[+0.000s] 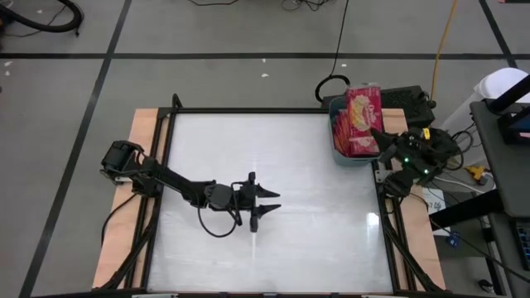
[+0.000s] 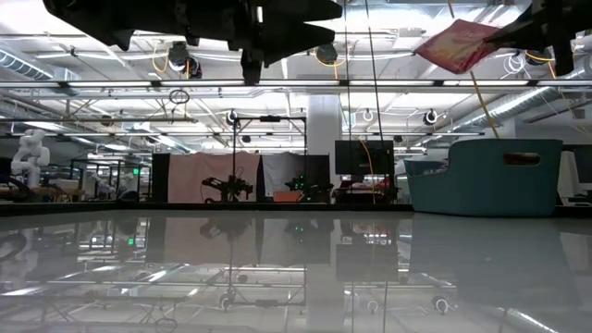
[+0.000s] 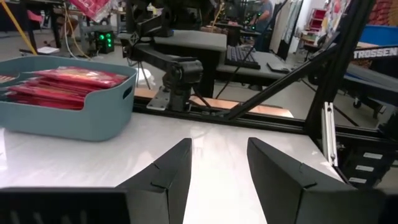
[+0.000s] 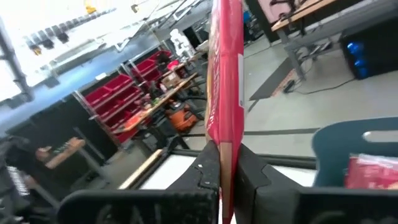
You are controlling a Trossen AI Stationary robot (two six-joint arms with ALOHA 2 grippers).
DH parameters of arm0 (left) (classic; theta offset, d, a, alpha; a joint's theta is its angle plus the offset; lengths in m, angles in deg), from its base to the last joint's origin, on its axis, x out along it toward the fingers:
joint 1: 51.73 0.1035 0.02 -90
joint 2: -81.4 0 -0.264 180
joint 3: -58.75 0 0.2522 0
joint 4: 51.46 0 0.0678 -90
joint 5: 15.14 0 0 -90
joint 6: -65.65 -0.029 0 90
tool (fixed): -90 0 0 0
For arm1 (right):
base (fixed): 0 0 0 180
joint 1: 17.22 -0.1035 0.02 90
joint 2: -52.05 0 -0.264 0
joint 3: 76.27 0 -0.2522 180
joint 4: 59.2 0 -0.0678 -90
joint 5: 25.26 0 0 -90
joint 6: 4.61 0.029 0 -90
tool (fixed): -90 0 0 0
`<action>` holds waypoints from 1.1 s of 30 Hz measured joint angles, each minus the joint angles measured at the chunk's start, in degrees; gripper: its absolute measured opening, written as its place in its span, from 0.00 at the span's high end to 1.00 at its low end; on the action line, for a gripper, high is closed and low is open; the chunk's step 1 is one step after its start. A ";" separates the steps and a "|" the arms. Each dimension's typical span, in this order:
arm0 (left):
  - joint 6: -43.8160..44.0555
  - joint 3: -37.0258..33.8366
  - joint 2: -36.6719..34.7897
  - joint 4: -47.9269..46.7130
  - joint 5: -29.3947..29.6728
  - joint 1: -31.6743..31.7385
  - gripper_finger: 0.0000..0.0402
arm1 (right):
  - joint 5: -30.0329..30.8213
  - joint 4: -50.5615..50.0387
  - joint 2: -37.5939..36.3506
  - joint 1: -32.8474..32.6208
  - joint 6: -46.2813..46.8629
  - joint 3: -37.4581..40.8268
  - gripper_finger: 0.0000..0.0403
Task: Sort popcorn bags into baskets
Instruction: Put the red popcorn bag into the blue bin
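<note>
— Grey floor crossed by dark lines surrounds the glossy white worktop (image 1: 273,199), and the low view looks past it into a long workshop with ceiling lights. What is the left arm doing?

— It reaches from its base at the worktop's left edge, stretched out well above it and nearly straight toward the middle. The left hand (image 1: 267,207) hangs over the bare centre, fingers parted with a clear gap between them and nothing held. Its own wrist view shows the two dark fingers (image 3: 168,177) spread above the white surface.

— And farther right?

— At the back right corner stands the teal basket (image 1: 339,153), with red popcorn bags (image 1: 354,132) lying inside; the left wrist view shows several stacked flat in it (image 3: 59,87).

— Where is the right arm?

— Folded up beside the worktop's right edge, just next to the basket. The right hand (image 4: 225,171) is clamped shut on one popcorn bag (image 4: 224,81), pinching its lower edge so the packet stands up edge-on between the fingers. In the low view that held bag (image 2: 458,44) is raised high, tilted, above the basket (image 2: 490,176) and apart from it.

— Is the held bag touching the ones in the basket?

— No, it is in the air, clear of them.
</note>
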State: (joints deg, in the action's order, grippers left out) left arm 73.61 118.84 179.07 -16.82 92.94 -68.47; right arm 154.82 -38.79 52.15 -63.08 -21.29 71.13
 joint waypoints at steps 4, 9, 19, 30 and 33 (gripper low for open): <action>0.12 0.00 0.00 0.51 0.02 -0.20 0.60 | -0.08 0.11 0.11 2.00 1.65 3.68 0.99; 0.05 0.00 0.00 1.68 -0.17 -0.41 0.60 | -0.09 0.38 0.13 2.42 7.21 9.48 0.99; -1.67 0.00 0.00 2.89 -0.17 0.99 0.60 | -2.30 7.25 1.20 5.59 10.45 12.97 0.99; -1.83 0.02 0.00 5.55 -0.17 4.51 0.60 | -11.50 7.81 12.52 23.09 15.82 12.94 1.00; -1.79 0.02 0.00 5.51 -0.95 5.42 0.60 | -11.96 7.64 12.83 25.72 13.00 11.65 1.00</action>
State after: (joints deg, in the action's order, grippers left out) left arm 71.82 118.86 179.07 -11.31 91.99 -63.05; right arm 142.86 -31.15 64.99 -37.36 -8.29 82.79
